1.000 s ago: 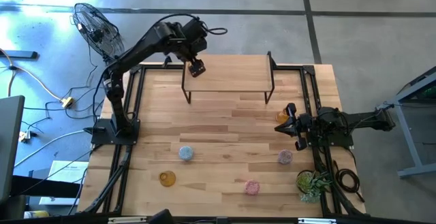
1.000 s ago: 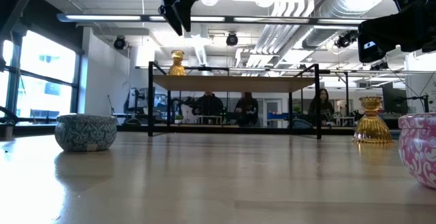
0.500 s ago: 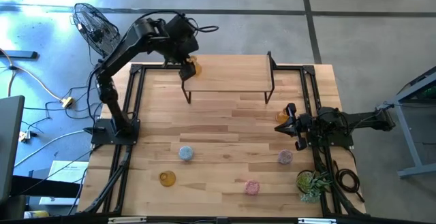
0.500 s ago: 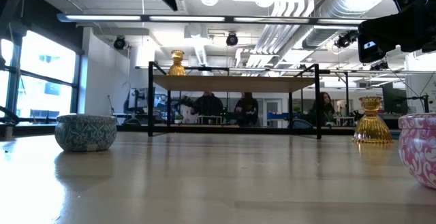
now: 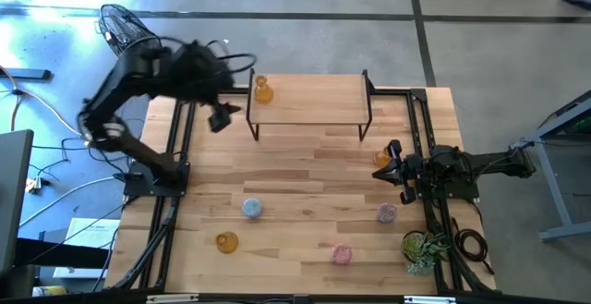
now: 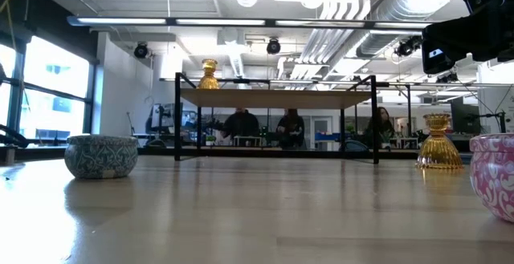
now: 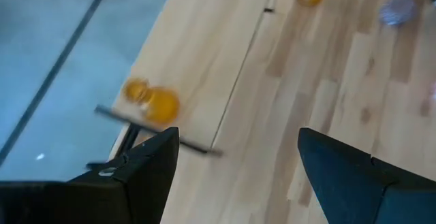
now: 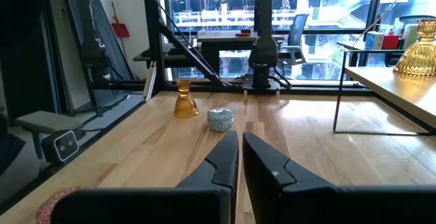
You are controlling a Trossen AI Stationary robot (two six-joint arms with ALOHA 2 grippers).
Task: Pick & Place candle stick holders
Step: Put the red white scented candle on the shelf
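An amber candle stick holder [image 5: 262,90] stands upright on the left end of a raised wooden shelf [image 5: 314,101]; it also shows in the left wrist view [image 7: 153,103] and the low view [image 6: 209,73]. My left gripper [image 5: 222,117] hangs open above the table's far left, left of the shelf, with nothing between its fingers [image 7: 238,156]. On the table stand a blue holder [image 5: 252,208], an amber one [image 5: 226,242], two pink ones [image 5: 386,213] [image 5: 342,253] and another amber one [image 5: 382,158]. My right gripper [image 5: 388,167] lies shut at the right side, beside that amber holder.
A green potted plant [image 5: 423,249] stands at the near right corner. The shelf's black legs [image 5: 253,124] rise from the far half of the table. Black frame rails [image 5: 175,156] run along both sides. A fan [image 5: 129,36] stands on the floor beyond the far left corner.
My left gripper has drawn back from over the shelf's left end toward the table's left edge, rising out of the low view, and has stayed open. The amber holder stays upright on the shelf and now shows uncovered from above.
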